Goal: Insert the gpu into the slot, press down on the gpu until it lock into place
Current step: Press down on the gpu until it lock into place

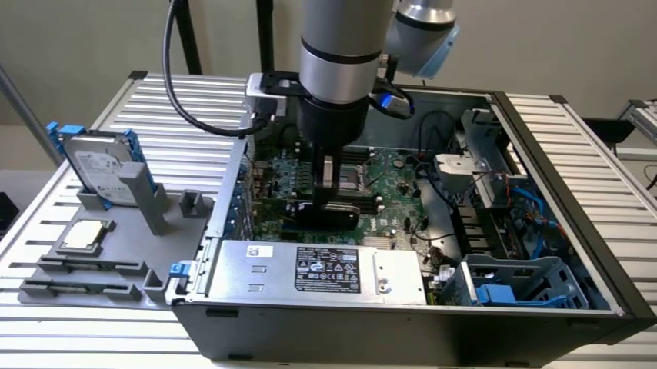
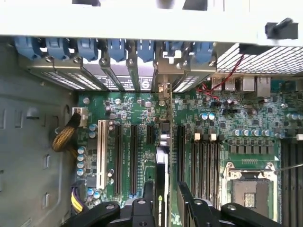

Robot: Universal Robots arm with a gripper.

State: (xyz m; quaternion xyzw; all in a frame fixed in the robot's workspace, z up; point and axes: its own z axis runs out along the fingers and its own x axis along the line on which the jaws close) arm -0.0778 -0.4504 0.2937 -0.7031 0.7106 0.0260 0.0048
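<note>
Inside the open computer case, the gripper stands part open around the gpu's upper edge, with the card standing upright and edge-down over the motherboard so its connector meets the slot.

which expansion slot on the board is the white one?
The long white slot, outermost in the row, nearest the yellow cable bundle. The other expansion slots beside it are black.
</note>
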